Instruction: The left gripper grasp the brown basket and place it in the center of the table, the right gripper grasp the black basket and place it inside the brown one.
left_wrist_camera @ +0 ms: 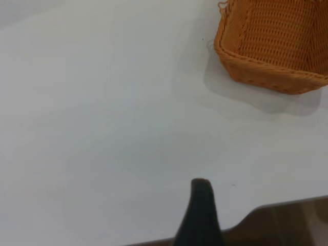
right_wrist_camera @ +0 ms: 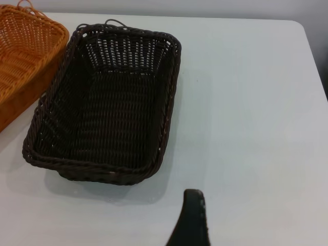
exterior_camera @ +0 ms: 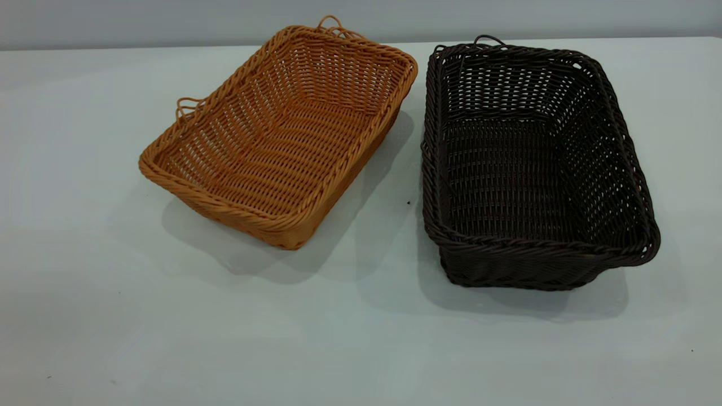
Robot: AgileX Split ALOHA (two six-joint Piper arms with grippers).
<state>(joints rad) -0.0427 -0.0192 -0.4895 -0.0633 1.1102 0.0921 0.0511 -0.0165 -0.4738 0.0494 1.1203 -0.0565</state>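
The brown basket (exterior_camera: pixel 282 135) sits empty on the table (exterior_camera: pixel 113 310), left of centre and turned at an angle. The black basket (exterior_camera: pixel 524 169) sits empty on the table to its right, apart from it. Neither gripper shows in the exterior view. My left gripper (left_wrist_camera: pixel 201 210) shows only as one black tip over bare table near the table's edge, well away from the brown basket (left_wrist_camera: pixel 271 46). My right gripper (right_wrist_camera: pixel 192 218) shows only as one black tip over bare table, a short way from the near rim of the black basket (right_wrist_camera: pixel 107 107).
The table's edge and a brown floor (left_wrist_camera: pixel 287 223) show beside the left gripper. The table's rounded corner (right_wrist_camera: pixel 302 31) lies beyond the black basket. The brown basket's corner (right_wrist_camera: pixel 25 51) shows next to the black one.
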